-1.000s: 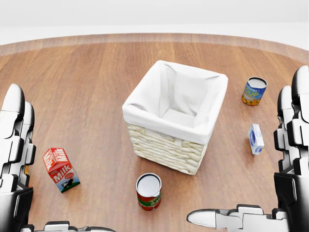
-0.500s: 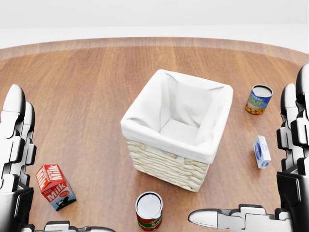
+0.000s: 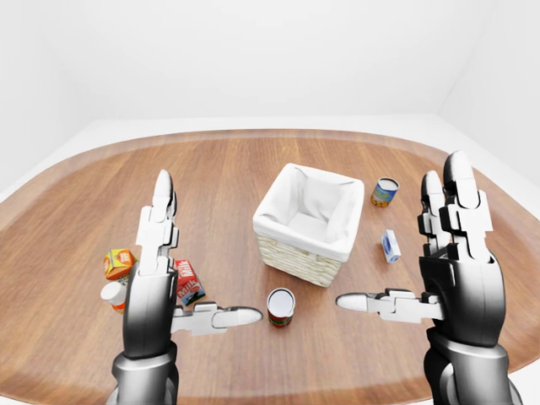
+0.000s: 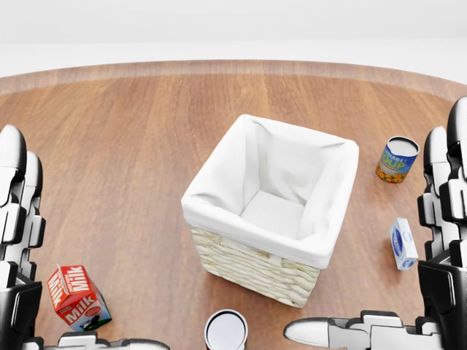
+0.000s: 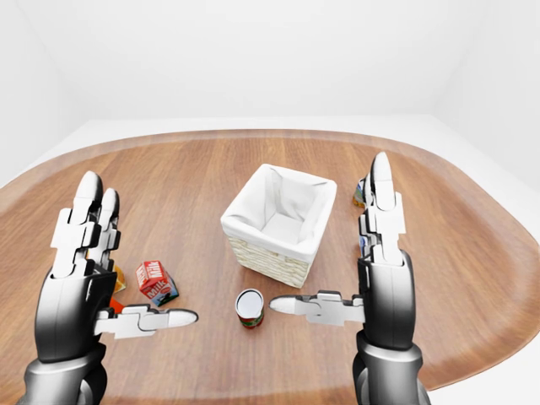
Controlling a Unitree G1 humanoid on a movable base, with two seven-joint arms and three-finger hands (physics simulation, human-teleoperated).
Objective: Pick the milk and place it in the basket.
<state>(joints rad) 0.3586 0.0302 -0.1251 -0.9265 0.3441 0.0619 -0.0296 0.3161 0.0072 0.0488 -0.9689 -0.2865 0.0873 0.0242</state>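
Milk carton (image 4: 76, 297) standing upright on the wooden table (image 4: 124, 146), at the lower left of the head view, red with white lettering, well apart from the basket. Not touched by either hand. Basket (image 4: 271, 208) standing upright near the middle of the table: woven sides, white cloth lining folded over the rim, nothing visible inside. Tin can (image 3: 280, 306) upright just below the basket in the left-eye view, near but not touching it. Second can (image 4: 398, 160), blue and yellow label, to the right of the basket in the head view. Small blue-and-white carton (image 4: 403, 243) below that can, near the right edge. Orange box (image 3: 119, 263) and a small white-capped container (image 3: 113, 295) to the left of the milk carton in the left-eye view, partly hidden by the left arm. Left hand (image 5: 84, 261) raised above the table, fingers straight and spread, thumb extended sideways, gripping nothing. Right hand (image 3: 451, 245) raised likewise on the right, fingers straight and open, thumb pointing toward the centre, gripping nothing. Both hands apart from all items on the table.
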